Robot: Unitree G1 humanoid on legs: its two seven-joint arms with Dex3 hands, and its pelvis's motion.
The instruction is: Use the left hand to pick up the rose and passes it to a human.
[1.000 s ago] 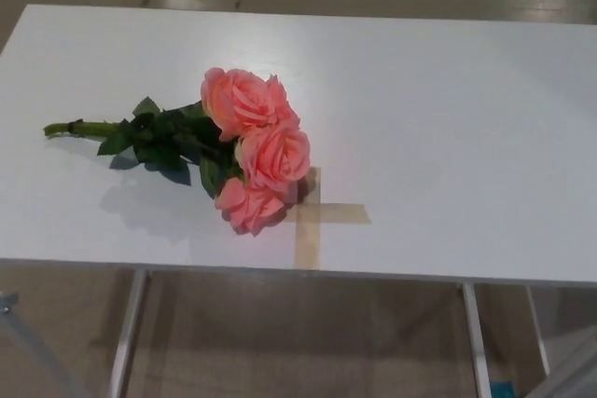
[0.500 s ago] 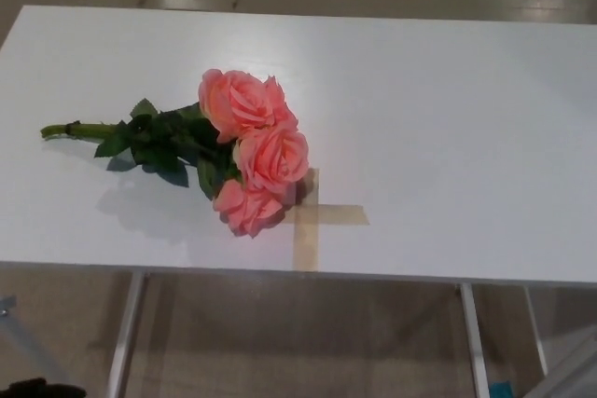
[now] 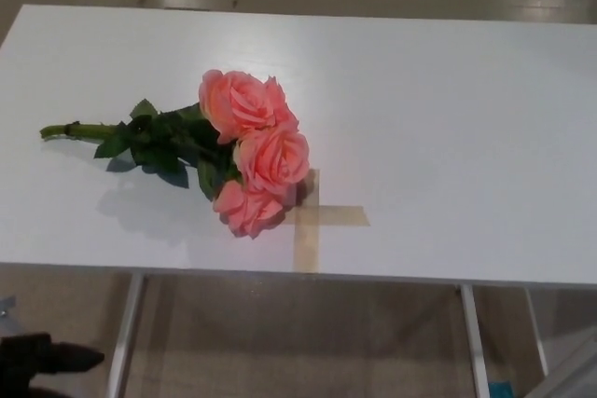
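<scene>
While the rose [image 3: 244,151] lies untouched on the worktop [image 3: 448,118], the left hand [image 3: 42,361] has been raised into view, fingers unreadable, nothing held.

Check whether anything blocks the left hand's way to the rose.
Nothing visible does. The left hand is low at the picture's bottom left, below the table edge. The rose lies alone on top, stem end pointing left, blooms over a tape cross.
</scene>
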